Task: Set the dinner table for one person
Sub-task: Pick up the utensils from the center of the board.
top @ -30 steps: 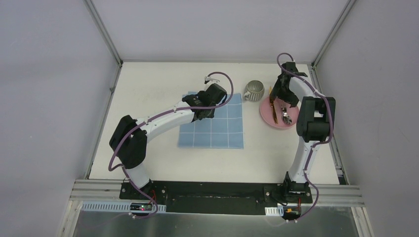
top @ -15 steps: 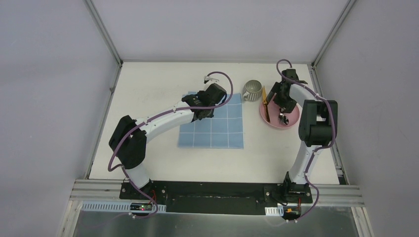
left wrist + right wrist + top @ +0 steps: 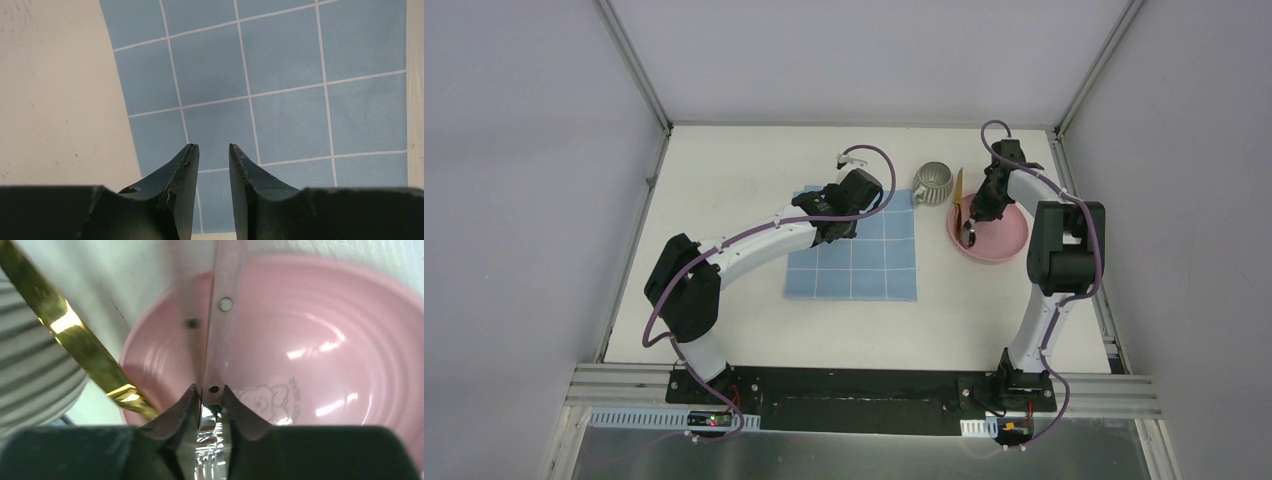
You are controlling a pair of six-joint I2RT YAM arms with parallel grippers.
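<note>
On the off-white dinner table (image 3: 724,180), a pink plate (image 3: 1004,240) sits at the right. My right gripper (image 3: 971,228) is down at the plate's left side. In the right wrist view this gripper (image 3: 211,389) is shut on a fork (image 3: 222,315) with a pale riveted handle, and silver tines show between the jaws over the plate (image 3: 325,325). A gold knife (image 3: 75,335) leans on the plate's left rim. My left gripper (image 3: 214,147) hovers open over the blue grid cloth (image 3: 280,65), holding nothing.
A grey ribbed mug (image 3: 935,184) stands just left of the plate, close to the gold knife (image 3: 958,192). The blue cloth (image 3: 864,265) lies mid-table under the left arm. Aluminium rails and grey walls border the table.
My right gripper moved down and left into the plate and went from open to shut on the fork. The left arm and the cloth have stayed put.
</note>
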